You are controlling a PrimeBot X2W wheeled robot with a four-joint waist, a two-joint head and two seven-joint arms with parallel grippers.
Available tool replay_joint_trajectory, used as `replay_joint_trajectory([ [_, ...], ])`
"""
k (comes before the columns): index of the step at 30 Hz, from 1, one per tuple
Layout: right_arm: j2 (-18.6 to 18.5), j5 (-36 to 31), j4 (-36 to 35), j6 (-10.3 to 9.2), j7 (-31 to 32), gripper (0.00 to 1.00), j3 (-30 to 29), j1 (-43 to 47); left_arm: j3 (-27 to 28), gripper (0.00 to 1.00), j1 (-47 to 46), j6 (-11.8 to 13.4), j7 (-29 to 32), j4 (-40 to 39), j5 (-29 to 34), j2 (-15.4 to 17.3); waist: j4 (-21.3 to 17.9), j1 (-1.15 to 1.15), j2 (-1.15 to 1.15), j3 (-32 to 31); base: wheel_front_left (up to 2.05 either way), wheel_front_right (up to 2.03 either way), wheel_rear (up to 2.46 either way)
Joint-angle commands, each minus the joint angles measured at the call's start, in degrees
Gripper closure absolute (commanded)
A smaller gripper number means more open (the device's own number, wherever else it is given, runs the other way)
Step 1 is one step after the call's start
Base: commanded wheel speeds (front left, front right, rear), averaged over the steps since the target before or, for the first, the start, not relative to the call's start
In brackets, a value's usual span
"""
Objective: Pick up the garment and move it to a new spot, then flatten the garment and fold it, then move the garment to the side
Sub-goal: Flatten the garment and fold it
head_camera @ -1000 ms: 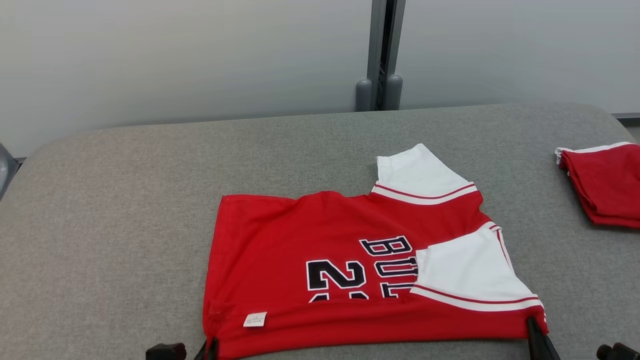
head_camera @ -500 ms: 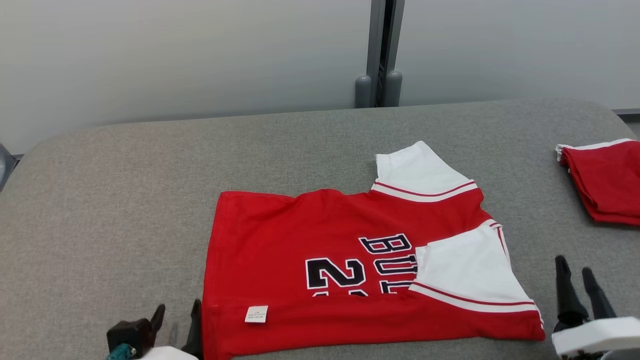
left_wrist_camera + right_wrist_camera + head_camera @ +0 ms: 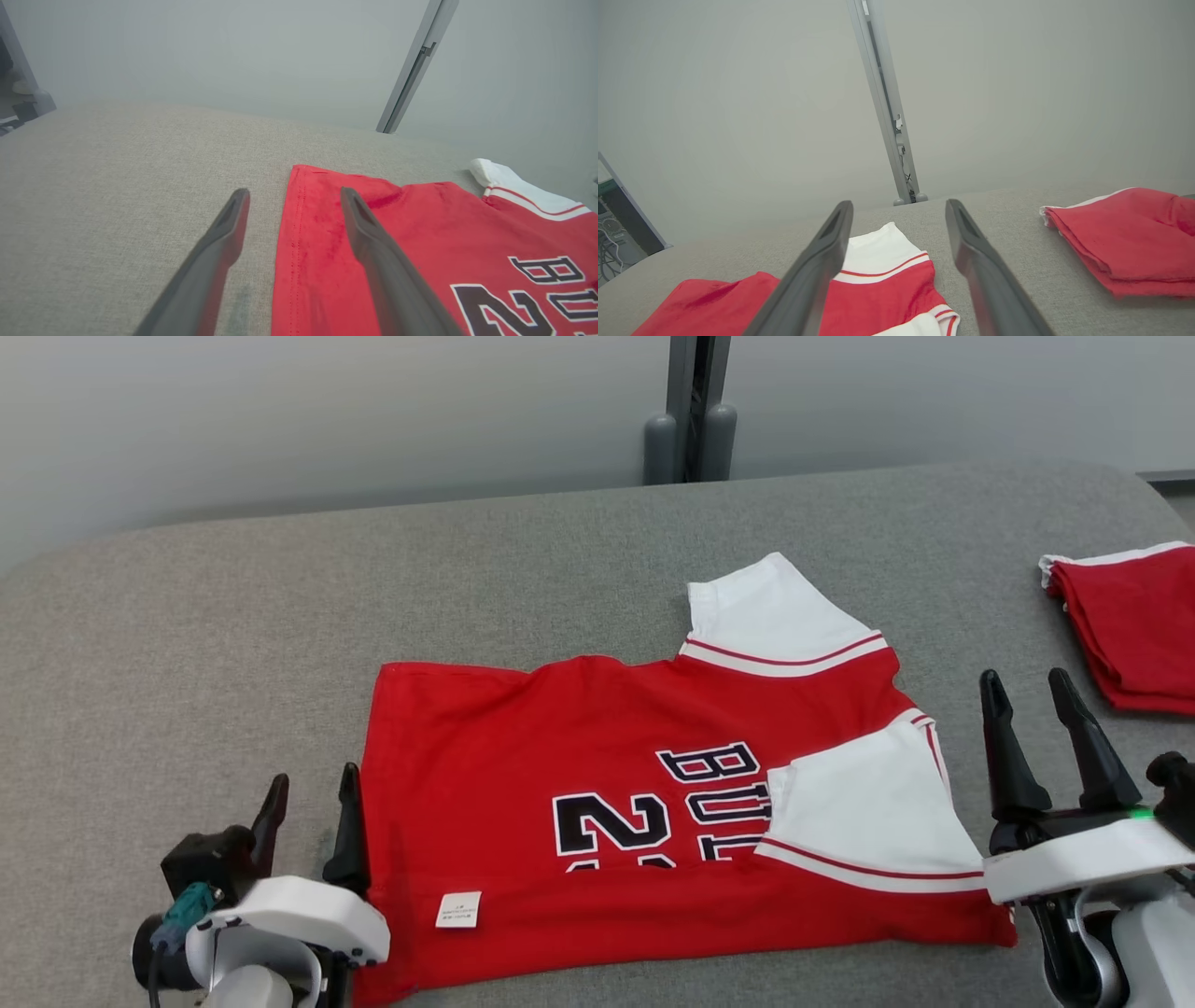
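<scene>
— While the left gripper (image 3: 314, 779) and the right gripper (image 3: 1024, 679) both stand with fingers spread and nothing between them, where does the garment (image 3: 597, 747) lie?

— Flat on the grey table (image 3: 187, 644), from centre toward 5 o'clock, gripped by neither. Its near edge is turned up, with the label (image 3: 457, 909) exposed. The near sleeve (image 3: 868, 812) is folded inward. The far sleeve (image 3: 766, 607) projects at 1 o'clock.

— Failure modes from here?

— Three, in my judgement.
1. The left gripper sits at the garment's 8 o'clock. In the left wrist view one finger (image 3: 373, 247) hangs over the hem, though I cannot tell if it touches. A sideways move could snag the cloth and drag the fold open.
2. The right gripper stands at the garment's 3 o'clock, between it and a folded red pile (image 3: 1134, 625) at 2 o'clock. A wide swing could disturb that pile.
3. Folding with the far sleeve still out would leave a lopsided stack.
</scene>
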Motion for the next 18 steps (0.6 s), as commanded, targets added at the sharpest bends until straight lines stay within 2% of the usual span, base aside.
replay_joint_trajectory([
  [1, -0.21, -0.34, -0.35, -0.01, -0.45, 0.00, -0.03, -0.61, 0.34, 0.00, -1.32, -0.24, -0.12, 0.17, 0.48, 0.26, -0.59, 0.00, 0.00, 1.48, 0.00, 0.00, 0.00],
  [10, 0.86, -2.63, -4.54, -0.01, 0.28, 0.00, 0.95, -3.61, -0.39, 0.00, -14.27, -0.92, 1.96, 11.21, 2.30, 1.45, -3.31, 0.00, 0.00, 9.27, 0.00, 0.00, 0.00],
  [18, 1.99, -2.42, -5.86, -0.01, 0.25, 0.00, 1.49, -4.77, -0.61, 0.00, -24.74, -1.86, 3.31, 21.74, 3.10, 2.45, -5.72, 0.00, 0.00, 12.99, 0.00, 0.00, 0.00],
])
